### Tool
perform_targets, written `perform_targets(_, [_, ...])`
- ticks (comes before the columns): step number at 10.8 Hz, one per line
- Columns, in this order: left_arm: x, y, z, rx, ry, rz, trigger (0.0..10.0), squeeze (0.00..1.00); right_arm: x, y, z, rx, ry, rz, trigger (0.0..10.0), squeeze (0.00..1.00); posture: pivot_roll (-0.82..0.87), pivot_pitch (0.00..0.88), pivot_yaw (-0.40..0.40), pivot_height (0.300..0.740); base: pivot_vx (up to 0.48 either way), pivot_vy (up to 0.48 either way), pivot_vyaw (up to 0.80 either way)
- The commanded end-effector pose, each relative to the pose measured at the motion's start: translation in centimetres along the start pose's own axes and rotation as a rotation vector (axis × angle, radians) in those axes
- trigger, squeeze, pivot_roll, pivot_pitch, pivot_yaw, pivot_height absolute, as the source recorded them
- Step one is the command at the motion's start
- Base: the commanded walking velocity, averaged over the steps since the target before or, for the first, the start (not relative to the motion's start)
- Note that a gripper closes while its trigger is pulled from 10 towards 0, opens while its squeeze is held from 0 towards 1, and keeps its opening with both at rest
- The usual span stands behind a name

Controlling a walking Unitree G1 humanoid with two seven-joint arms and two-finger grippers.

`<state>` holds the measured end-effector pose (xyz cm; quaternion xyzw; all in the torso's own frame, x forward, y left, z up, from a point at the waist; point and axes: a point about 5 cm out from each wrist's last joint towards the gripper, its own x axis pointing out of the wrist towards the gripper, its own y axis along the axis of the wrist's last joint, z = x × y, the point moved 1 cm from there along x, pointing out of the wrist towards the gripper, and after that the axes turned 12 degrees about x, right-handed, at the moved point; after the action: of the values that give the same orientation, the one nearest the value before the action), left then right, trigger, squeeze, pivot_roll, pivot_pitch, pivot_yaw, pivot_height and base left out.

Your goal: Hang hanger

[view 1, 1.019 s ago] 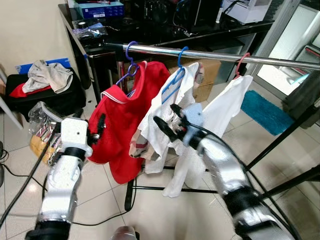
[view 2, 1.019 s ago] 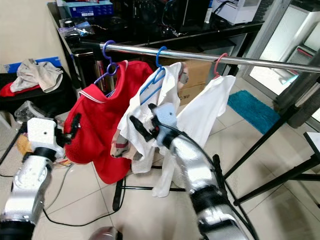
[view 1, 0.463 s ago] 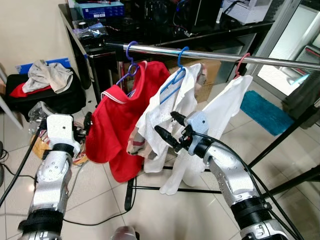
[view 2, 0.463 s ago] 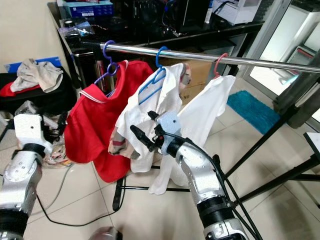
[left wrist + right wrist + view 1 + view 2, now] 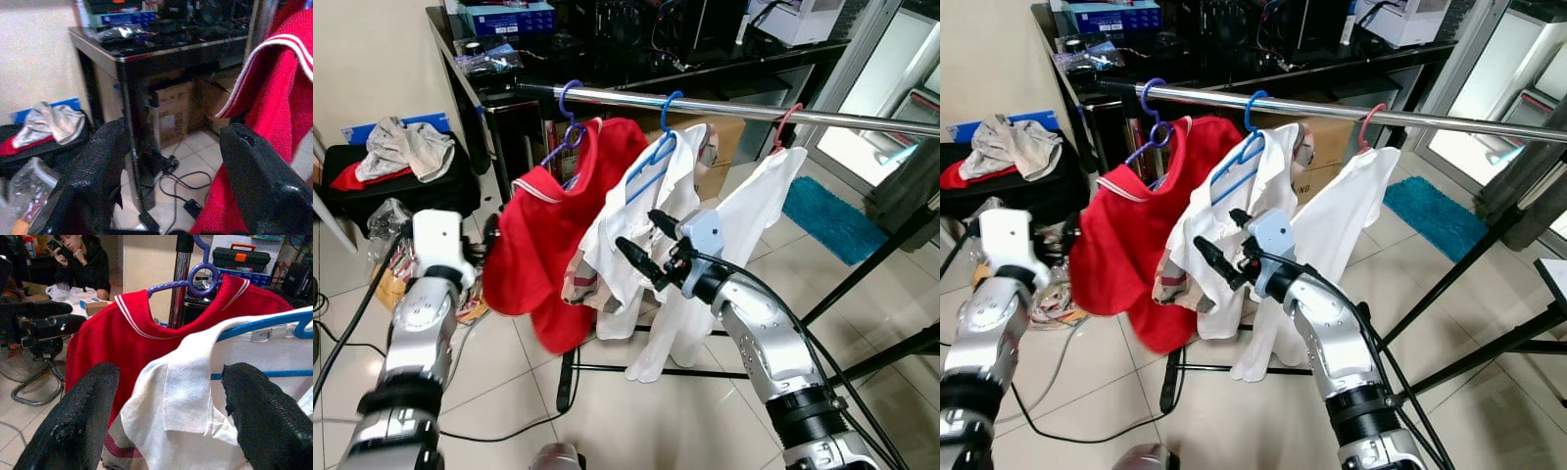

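While both my arms are raised before the clothes rail, things stand so:

Rail: the steel clothes rail (image 5: 734,108) runs level in front of the black desk (image 5: 636,69).
Blue hanger: the blue hanger (image 5: 656,157) hooks over the rail between the other two hangers, carrying the white polo shirt (image 5: 636,225).
Purple hanger: the purple hanger (image 5: 566,127) is on the rail's left end, holding the red shirt (image 5: 558,235).
Pink hanger: the pink hanger (image 5: 785,125) sits further right on the rail, with a white T-shirt (image 5: 744,225) under it.
Right gripper: my right gripper (image 5: 644,243) is below the rail, just in front of the polo shirt, jaws spread wide and gripping nothing.
Left gripper: my left gripper (image 5: 181,166) is below the rail's left end, beside the red shirt, jaws apart and empty.
Floor: a pile of clothes (image 5: 406,147) lies on a black case, well left of the rail.
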<state>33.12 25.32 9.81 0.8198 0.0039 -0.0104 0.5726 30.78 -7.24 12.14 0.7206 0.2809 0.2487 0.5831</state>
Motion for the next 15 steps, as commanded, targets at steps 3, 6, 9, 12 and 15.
perform_targets(3, [0.2,0.6,3.1,-0.008,-0.118,0.053,10.0,0.00,-0.5,0.5,0.7,0.013,-0.050,0.022,10.0,0.00,0.27,0.025,-0.057,0.740,0.000,0.000,0.00])
perform_targets(6, [0.5,1.3,3.6,0.007,-0.121,0.094,10.0,0.00,-0.3,0.7,0.3,0.017,-0.045,0.032,10.0,0.00,0.27,0.023,-0.054,0.740,0.000,0.000,0.00])
perform_targets(9, [0.7,2.5,3.6,0.003,-0.104,0.145,10.0,0.00,0.1,1.3,0.4,0.012,-0.043,0.046,10.0,0.00,0.28,0.014,-0.057,0.740,0.000,0.000,0.00])
perform_targets(12, [0.6,3.6,5.7,-0.025,-0.191,0.208,10.0,0.00,0.4,1.9,0.3,0.010,-0.038,0.076,10.0,0.00,0.28,0.002,-0.056,0.740,0.000,0.000,0.00])
perform_targets(15, [0.1,4.7,8.2,-0.066,-0.301,0.270,10.0,0.00,0.4,2.1,0.2,0.007,-0.039,0.085,10.0,0.00,0.28,0.001,-0.056,0.740,0.000,0.000,0.00])
